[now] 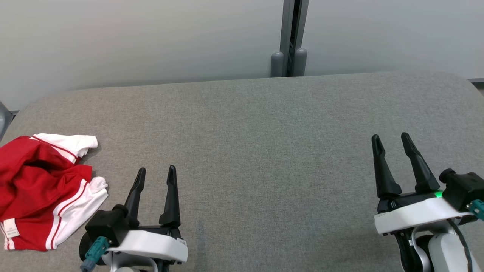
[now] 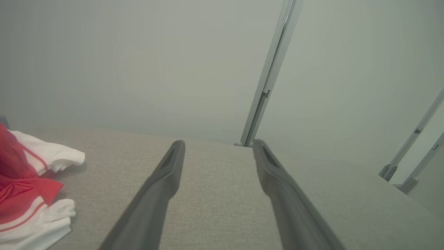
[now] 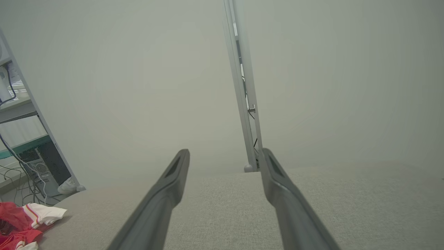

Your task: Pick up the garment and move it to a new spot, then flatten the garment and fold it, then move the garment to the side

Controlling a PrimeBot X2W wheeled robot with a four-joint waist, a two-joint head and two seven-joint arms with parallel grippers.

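Red-white garment (image 1: 41,192) bunched at left edge of table (image 1: 264,124). Your jaws both spread wide, holding nothing. Garment sits just left of left jaws; right jaws far off. Reach with left jaws.

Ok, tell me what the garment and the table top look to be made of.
The garment: probably a thin, smooth sports knit, red with white striped trim; it crumples in soft folds. The table top: seemingly covered in matte grey woven cloth; a fine flecked weave shows.
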